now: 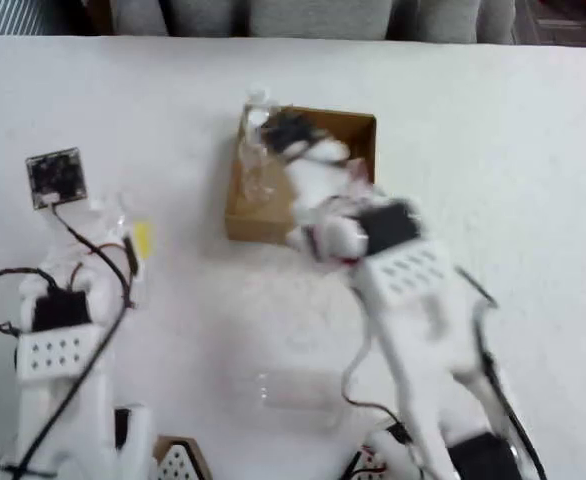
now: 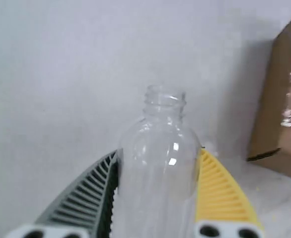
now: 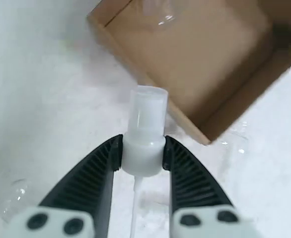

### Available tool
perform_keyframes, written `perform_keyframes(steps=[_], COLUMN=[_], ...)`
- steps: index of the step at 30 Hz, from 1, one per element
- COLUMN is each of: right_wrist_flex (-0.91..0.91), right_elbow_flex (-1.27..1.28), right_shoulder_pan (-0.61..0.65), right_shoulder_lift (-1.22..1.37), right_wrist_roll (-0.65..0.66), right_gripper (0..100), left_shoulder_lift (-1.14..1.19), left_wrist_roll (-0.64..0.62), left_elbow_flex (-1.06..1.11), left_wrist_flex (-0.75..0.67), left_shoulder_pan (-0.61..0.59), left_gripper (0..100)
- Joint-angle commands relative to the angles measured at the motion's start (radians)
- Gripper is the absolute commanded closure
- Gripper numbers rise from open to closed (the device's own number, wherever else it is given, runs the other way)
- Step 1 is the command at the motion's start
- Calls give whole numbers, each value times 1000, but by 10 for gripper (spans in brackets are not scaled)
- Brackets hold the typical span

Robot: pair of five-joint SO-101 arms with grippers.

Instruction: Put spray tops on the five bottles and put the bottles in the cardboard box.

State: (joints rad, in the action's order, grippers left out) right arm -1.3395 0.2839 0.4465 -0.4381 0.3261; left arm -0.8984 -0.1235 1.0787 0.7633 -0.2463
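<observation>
My left gripper [image 2: 159,153] is shut on a clear bottle [image 2: 158,148], gripped between a grey and a yellow finger; the bottle's neck is open, with no top on it. In the high view this gripper [image 1: 125,235] sits at the left of the table. My right gripper [image 3: 143,144] is shut on a white spray top [image 3: 144,134], whose thin tube hangs below it. It hovers by a corner of the cardboard box [image 3: 205,64]. In the high view the right gripper [image 1: 276,128] is over the box [image 1: 358,125]. A clear bottle [image 1: 253,170] lies inside the box.
Another clear bottle [image 1: 293,390] lies on the table near the front, between the arms. A small black board [image 1: 55,178] with a cable sits at the far left. The white table has free room at the right and back.
</observation>
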Motion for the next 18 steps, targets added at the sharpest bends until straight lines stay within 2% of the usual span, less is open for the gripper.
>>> perform_keyframes(steps=[1, 7, 12, 14, 18], right_wrist_flex=[22, 283, 575, 665, 748], right_elbow_flex=[-68, -64, -69, -69, -69], right_shoulder_pan=[-139, -220, -225, -206, -168], right_shoulder_lift=[-251, -453, -552, -579, -605], right_wrist_roll=[-15, -23, -26, -101, -371], right_gripper=[981, 981, 981, 981, 981], left_shoulder_lift=[-275, -598, -791, -852, -931], left_wrist_roll=[-12, -17, -11, -11, -14], left_elbow_flex=[5, 114, 235, 276, 348], left_wrist_flex=[-26, -109, -233, -269, -281], left_shoulder_pan=[203, 512, 665, 708, 751], left_gripper=[979, 979, 979, 979, 979])
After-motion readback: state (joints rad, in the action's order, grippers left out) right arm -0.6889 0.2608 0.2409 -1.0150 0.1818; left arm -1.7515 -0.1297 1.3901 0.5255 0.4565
